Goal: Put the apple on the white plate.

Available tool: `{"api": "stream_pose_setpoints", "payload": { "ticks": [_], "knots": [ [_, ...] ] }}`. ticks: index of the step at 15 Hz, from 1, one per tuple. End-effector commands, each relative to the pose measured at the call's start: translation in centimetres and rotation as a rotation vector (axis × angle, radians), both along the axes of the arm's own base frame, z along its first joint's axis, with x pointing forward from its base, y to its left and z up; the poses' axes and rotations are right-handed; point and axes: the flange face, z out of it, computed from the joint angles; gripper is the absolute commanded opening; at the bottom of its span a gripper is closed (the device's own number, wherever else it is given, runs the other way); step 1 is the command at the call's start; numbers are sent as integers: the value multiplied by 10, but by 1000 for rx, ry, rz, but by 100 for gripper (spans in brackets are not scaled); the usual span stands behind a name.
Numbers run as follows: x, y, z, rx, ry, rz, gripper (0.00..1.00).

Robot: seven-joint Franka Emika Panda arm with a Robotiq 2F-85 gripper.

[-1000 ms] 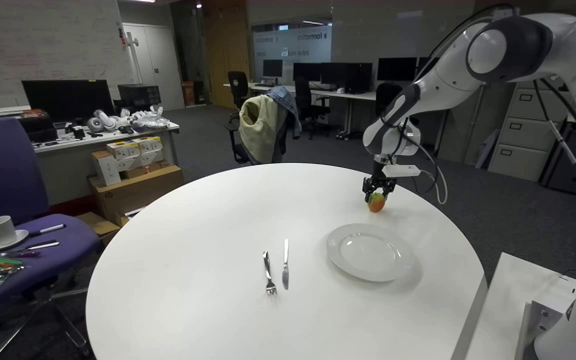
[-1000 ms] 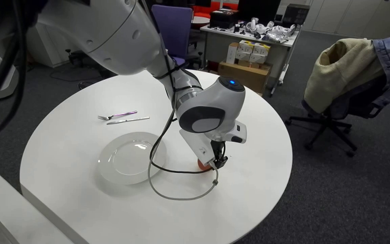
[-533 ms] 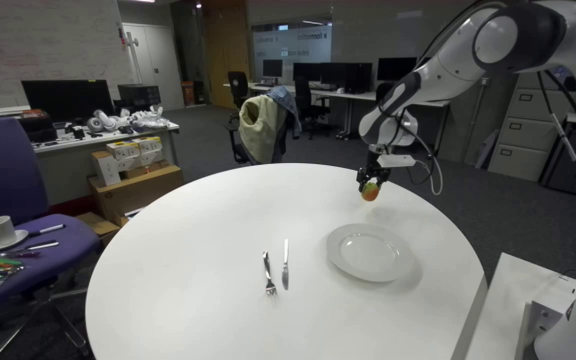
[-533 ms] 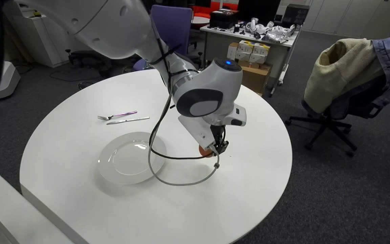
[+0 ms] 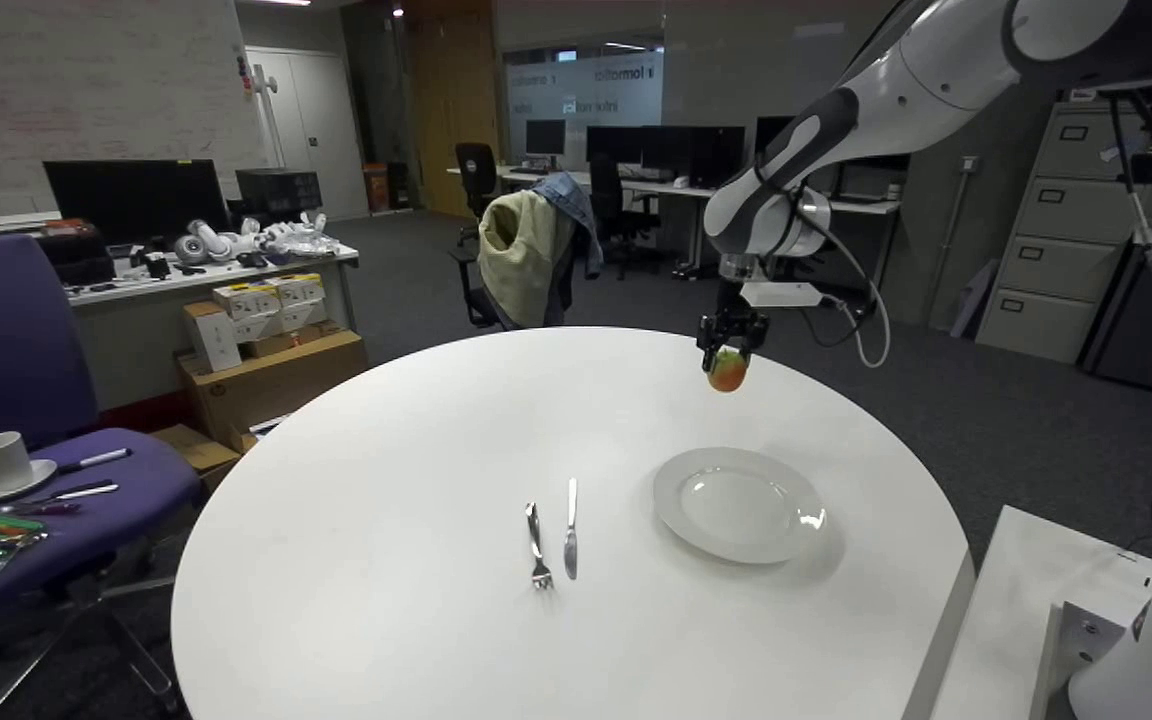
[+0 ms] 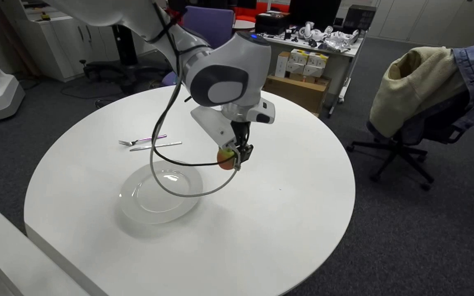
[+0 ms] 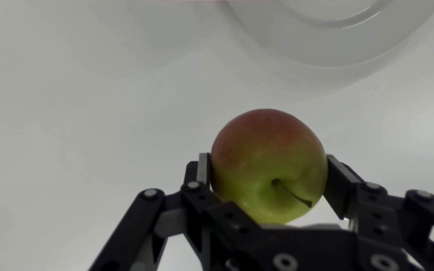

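Apple (image 7: 269, 150): expected to be fairly light and firm; a steady squeeze should be borne, though bruises could be left by a hard pinch or a drop.
Slip: judged possible, the outside being smooth; slow moves are called for.
Gripper (image 7: 269, 171): clamped on the apple, with one pad (image 7: 203, 167) pressed against each side.
Hold: best taken across the widest part, about as is done here; the stem (image 7: 293, 194) should be left untouched.
Place: the apple is held in the air above the surface (image 5: 416, 480), near the plate (image 5: 736, 505) but not yet over it.
Release: to be made low and gently, since rolling on the glossy plate is likely.
Colour: yellow-green around the stem, blushed red-orange on the side turned to the plate and underneath.
Form: round, dimpled where the thin stem is set.
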Motion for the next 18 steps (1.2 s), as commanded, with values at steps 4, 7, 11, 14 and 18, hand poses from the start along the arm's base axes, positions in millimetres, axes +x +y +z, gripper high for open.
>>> {"api": "stream_pose_setpoints", "payload": {
  "ticks": [4,7,11,14,18],
  "knots": [
    [-9,70,21,2,44,63,49],
    [-9,100,6,-9,73,85,49],
    [-19,126,-15,-28,123,102,49],
    [-26,142,-25,-24,141,126,49],
    [-36,164,-38,-18,156,167,49]
  ]
}}
